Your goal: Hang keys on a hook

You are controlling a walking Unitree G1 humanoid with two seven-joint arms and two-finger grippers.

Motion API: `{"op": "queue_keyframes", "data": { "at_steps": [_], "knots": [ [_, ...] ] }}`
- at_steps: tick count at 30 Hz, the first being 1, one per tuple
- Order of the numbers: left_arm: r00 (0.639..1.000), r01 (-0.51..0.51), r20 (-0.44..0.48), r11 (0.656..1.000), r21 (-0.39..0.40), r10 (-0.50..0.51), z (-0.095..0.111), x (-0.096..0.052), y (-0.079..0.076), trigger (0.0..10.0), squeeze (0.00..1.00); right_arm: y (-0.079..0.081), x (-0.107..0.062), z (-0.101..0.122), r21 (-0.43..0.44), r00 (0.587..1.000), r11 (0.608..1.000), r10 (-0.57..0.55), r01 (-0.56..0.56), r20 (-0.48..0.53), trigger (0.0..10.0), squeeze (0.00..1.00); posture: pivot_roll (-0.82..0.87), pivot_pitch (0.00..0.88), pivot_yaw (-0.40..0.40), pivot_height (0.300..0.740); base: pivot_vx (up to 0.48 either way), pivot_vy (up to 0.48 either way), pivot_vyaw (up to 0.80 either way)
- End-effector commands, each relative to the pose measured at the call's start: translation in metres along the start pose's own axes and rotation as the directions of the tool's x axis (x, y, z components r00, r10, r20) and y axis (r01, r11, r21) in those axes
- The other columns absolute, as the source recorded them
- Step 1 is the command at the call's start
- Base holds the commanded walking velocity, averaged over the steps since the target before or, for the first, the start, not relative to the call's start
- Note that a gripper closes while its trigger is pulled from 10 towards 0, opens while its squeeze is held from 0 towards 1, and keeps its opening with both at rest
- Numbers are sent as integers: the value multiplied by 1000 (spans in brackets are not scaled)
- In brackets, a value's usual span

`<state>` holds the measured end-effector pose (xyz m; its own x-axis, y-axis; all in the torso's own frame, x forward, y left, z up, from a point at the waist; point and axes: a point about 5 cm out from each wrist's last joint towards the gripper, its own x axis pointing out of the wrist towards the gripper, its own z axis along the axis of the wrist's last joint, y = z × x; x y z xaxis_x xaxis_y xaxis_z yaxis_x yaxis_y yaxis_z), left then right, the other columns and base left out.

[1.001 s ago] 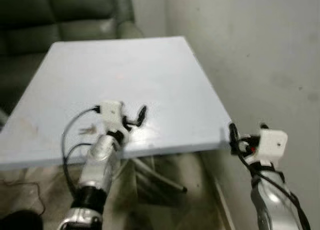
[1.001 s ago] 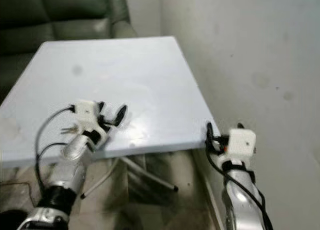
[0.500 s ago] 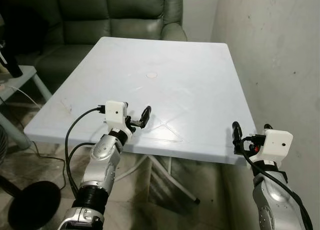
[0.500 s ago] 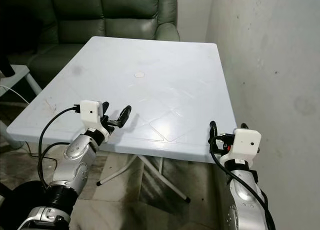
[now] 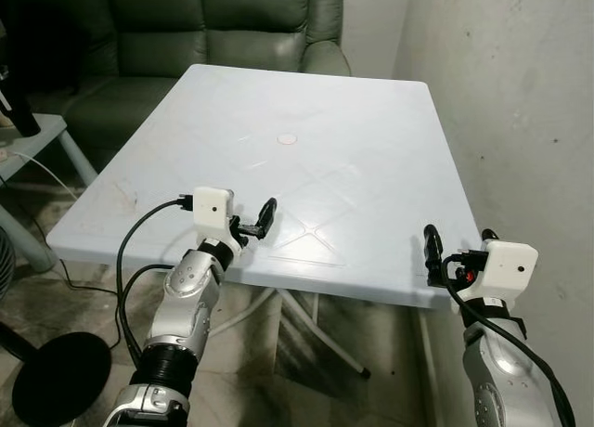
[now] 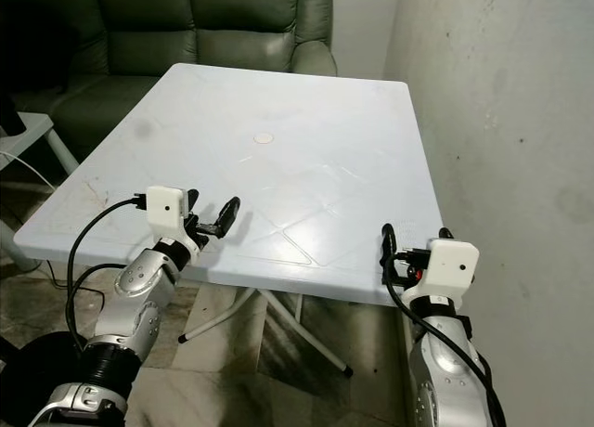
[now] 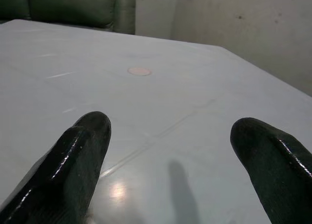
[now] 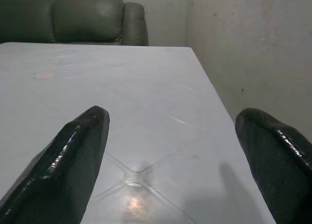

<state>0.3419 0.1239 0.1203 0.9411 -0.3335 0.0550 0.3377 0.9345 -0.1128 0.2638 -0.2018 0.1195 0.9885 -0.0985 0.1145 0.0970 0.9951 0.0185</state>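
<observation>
Far left, a small side table (image 5: 37, 130) is sitting by the dark green sofa (image 5: 213, 23), w/ a black round base (image 5: 51, 381) on the floor below. Left gripper (image 5: 251, 225) is hovering just over the near edge of the white table (image 5: 306, 102), fingers (image 7: 80, 156) spread apart, gripping nothing. Small round mark (image 5: 287, 138) is showing mid-table. Right gripper (image 5: 457, 247) is hanging at the table's near right corner, beside the wall (image 5: 520, 102), fingers (image 8: 73, 156) wide apart, empty too. Keys & hook: not visible in any view, can't tell where they are.
</observation>
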Motion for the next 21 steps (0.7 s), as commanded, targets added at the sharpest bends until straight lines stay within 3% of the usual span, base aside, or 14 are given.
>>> {"op": "queue_keyframes", "data": {
  "at_steps": [1, 10, 12, 21],
  "knots": [
    [1000, -7, -3, 1000, 15, 7, 3, 1, 4, 10000, 0, 3, 0, 2, 10, 1000, 1000, 12, -12, 10, 10000, 0, -11, 44, 4, 740, 0, 349, 0],
    [1000, -12, -1, 1000, 15, 12, 2, 0, 4, 10000, 0, 4, -1, 2, 10, 1000, 1000, 19, -19, 6, 10000, 0, -7, 47, 1, 740, 0, 304, 0],
    [1000, -12, -1, 1000, 16, 12, 2, -1, 4, 10000, 0, 4, -1, 2, 14, 1000, 1000, 21, -21, 7, 10000, 0, -7, 50, 1, 740, 0, -341, 0],
    [1000, -17, -2, 1000, 9, 17, 2, -1, 4, 10000, 0, 4, -2, 2, 12, 1000, 1000, 29, -29, 4, 10000, 0, -9, 60, -4, 740, 0, 251, 0]
  ]
}}
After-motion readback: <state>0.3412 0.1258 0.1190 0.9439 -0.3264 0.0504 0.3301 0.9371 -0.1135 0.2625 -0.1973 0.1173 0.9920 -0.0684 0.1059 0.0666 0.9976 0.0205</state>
